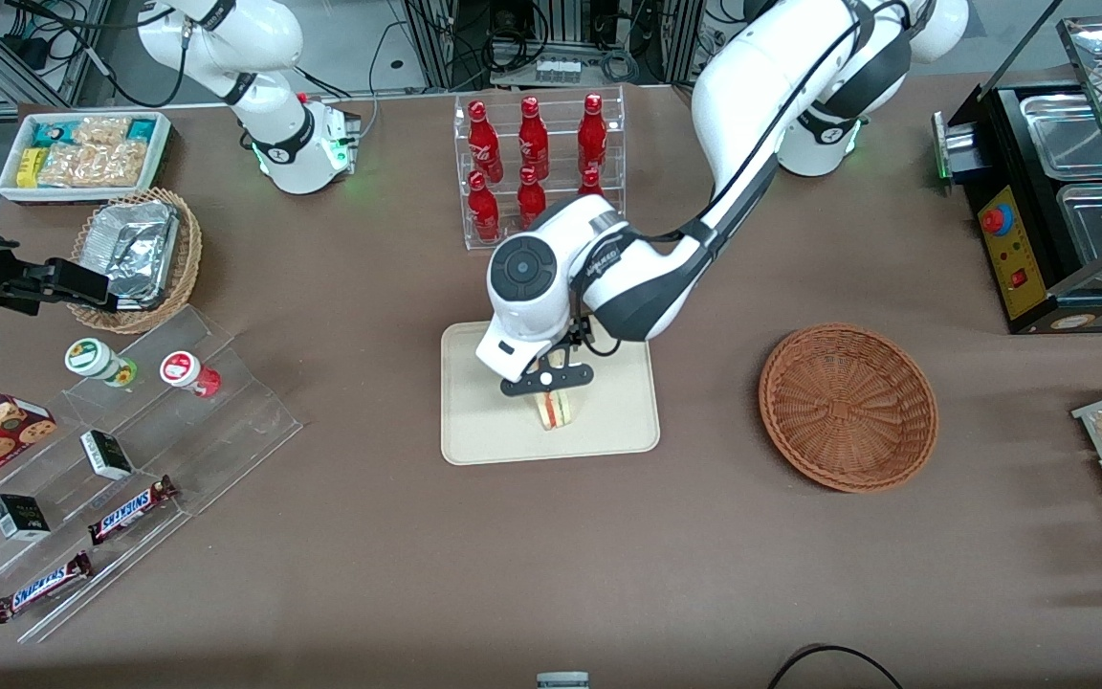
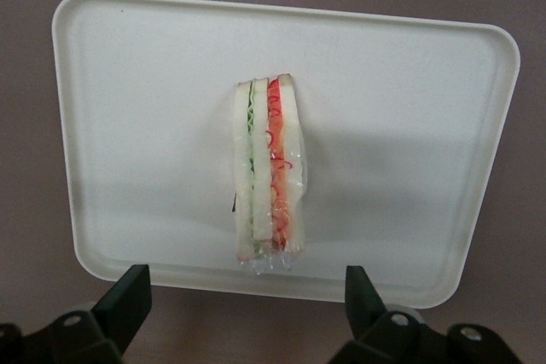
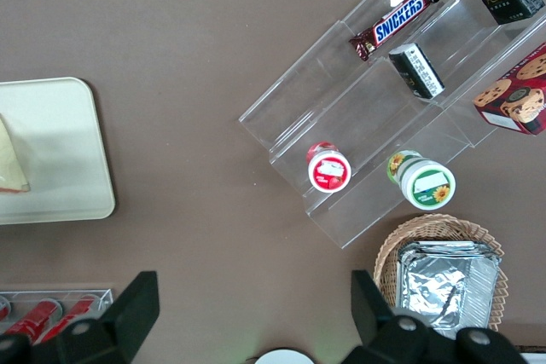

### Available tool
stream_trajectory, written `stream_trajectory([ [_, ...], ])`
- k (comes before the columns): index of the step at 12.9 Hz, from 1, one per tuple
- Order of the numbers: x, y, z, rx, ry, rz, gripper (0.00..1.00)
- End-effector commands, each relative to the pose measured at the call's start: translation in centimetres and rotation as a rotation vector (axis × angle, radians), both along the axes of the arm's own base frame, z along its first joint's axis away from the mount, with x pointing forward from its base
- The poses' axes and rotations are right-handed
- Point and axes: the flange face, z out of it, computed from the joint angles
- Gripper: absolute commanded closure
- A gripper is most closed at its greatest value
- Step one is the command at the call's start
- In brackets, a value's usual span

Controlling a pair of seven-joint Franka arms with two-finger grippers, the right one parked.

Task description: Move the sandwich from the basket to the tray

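Observation:
The sandwich point(image 1: 557, 410) point(image 2: 269, 172), a wrapped wedge of white bread with green and red filling, stands on its edge on the cream tray point(image 1: 608, 421) point(image 2: 401, 142). Its tip also shows in the right wrist view point(image 3: 10, 168) on the tray point(image 3: 60, 151). My left gripper point(image 1: 548, 388) point(image 2: 246, 277) hovers well above the sandwich, open, with the fingers spread wide and nothing between them. The reddish-brown basket point(image 1: 848, 407) sits empty beside the tray, toward the working arm's end of the table.
A clear rack of red bottles point(image 1: 539, 163) stands farther from the front camera than the tray. Toward the parked arm's end are a tan basket with a foil container point(image 1: 140, 254), a snack bin point(image 1: 82, 153) and stepped acrylic shelves point(image 1: 130, 450). A black appliance point(image 1: 1058, 191) stands at the working arm's end.

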Motion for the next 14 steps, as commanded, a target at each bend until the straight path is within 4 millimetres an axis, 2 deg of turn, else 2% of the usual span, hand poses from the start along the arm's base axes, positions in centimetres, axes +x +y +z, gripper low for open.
stream_trajectory([
  [1, -0.4, 0.9, 3.7, -0.001, -0.003, -0.102, 0.0],
  [2, -0.2, 1.5, 4.9, -0.001, -0.007, -0.12, 0.0],
  [4, 1.5, 3.8, 6.8, -0.007, -0.01, -0.159, 0.0],
  [6, 2.5, 6.0, 8.1, -0.009, 0.001, -0.286, 0.0],
  [7, 5.3, 10.3, 8.6, -0.045, 0.043, -0.285, 0.0],
  [8, 6.6, 13.0, 9.4, -0.081, 0.077, -0.323, 0.0],
  [11, 8.7, 20.2, 12.2, -0.072, 0.124, -0.391, 0.0],
  [14, 9.5, 27.3, 13.5, -0.047, 0.123, -0.361, 0.0],
])
